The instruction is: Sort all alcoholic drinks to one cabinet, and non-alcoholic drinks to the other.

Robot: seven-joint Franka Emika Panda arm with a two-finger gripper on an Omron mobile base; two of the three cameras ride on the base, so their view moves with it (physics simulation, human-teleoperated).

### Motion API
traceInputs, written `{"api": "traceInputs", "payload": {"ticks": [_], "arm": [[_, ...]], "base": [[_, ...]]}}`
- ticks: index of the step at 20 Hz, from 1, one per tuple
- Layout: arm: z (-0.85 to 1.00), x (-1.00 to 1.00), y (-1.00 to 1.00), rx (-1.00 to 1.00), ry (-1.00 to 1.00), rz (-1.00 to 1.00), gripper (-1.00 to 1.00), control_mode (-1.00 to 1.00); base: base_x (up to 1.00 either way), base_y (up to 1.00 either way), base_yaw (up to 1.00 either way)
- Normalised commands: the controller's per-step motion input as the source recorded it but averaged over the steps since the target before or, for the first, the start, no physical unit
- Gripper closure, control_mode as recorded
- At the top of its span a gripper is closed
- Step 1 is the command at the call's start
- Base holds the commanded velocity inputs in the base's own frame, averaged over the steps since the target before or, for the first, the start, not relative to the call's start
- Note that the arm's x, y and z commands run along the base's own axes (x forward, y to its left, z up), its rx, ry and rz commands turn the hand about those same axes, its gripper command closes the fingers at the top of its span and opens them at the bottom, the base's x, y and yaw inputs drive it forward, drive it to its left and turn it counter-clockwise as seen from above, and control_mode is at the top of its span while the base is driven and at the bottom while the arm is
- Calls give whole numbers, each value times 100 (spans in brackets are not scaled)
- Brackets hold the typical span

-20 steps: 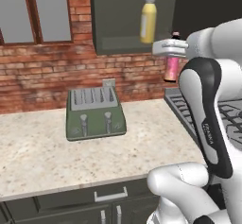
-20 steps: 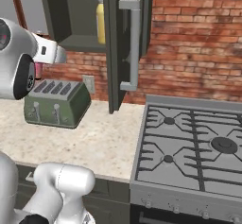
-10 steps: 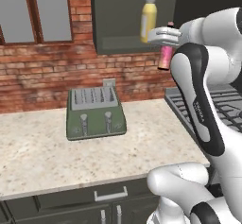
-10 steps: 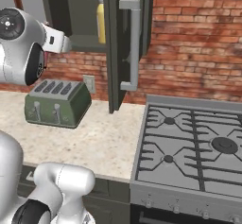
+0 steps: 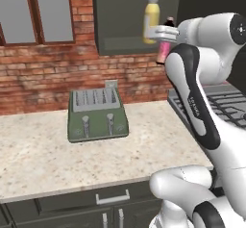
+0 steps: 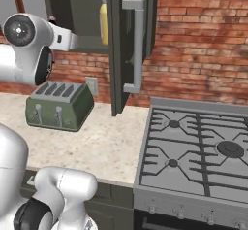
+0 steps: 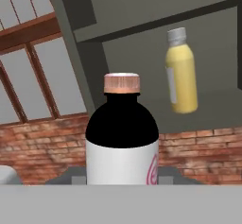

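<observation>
My gripper (image 5: 161,32) is shut on a small slim pink bottle (image 5: 165,50), a non-alcoholic drink, and holds it upright at the height of the open wall cabinet (image 5: 120,25). Up close in the hand view, this bottle (image 7: 122,142) has a dark shoulder, a white label and a pinkish cap. A tall yellow bottle (image 5: 151,18) with a white cap stands on the cabinet floor, just left of the held bottle. The yellow bottle (image 7: 181,76) sits up and to the right in the hand view. The cabinet door (image 6: 118,44) with its pale bar handle (image 6: 138,44) stands open.
A green toaster (image 5: 97,115) stands on the speckled counter (image 5: 43,159) against the brick wall, below the cabinet. A gas stove (image 6: 203,146) lies to the right of the counter. A window (image 5: 38,10) is at the upper left.
The arm has lifted the pink bottle up and to the left, closer to the open cabinet and the yellow bottle. The grip has stayed the same.
</observation>
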Motion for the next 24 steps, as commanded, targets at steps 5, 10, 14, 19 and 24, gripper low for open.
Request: {"api": "traceInputs", "payload": {"ticks": [5, 10, 14, 19, 24], "arm": [[10, 32, 0, 0, -4, 0, 100, -100], [11, 36, 5, -2, 0, 0, 100, -100], [3, 35, 10, -8, 0, 0, 100, -100], [0, 29, 1, -10, -6, 0, 100, -100], [0, 40, 0, -1, -6, 2, 100, -100]], "base": [[0, 0, 0], [0, 0, 0], [0, 0, 0], [0, 0, 0], [0, 0, 0]]}}
